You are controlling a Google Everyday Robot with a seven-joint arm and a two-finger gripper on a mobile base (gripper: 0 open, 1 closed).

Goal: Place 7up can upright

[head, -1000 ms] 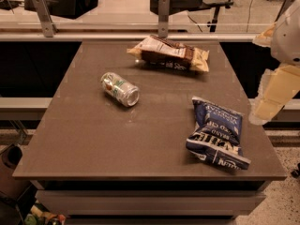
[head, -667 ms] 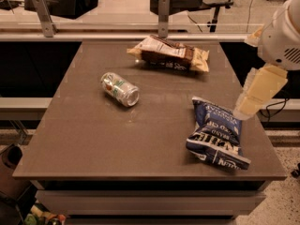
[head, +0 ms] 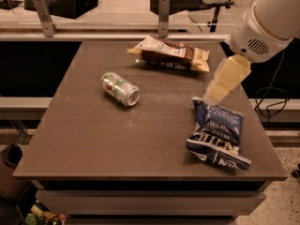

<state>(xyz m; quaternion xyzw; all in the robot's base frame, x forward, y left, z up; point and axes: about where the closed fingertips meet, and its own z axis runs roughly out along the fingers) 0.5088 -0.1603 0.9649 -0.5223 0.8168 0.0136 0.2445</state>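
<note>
The 7up can [head: 120,89], silver with a white-green label and a red spot, lies on its side on the brown table [head: 93,139], left of centre, its open end facing front right. My gripper [head: 214,93] hangs from the white arm [head: 262,27] at the right, above the table and just over the top edge of the blue chip bag. It is well to the right of the can, apart from it, and holds nothing that I can see.
A blue chip bag [head: 216,134] lies at the right front of the table. A brown-and-cream snack bag [head: 168,53] lies at the back centre. Metal posts [head: 163,14] and a rail stand behind the table. A cable hangs in loops beside the table at the right.
The arm and gripper have moved left from the table's right edge to above the blue chip bag's top. The can and both bags have not moved.
</note>
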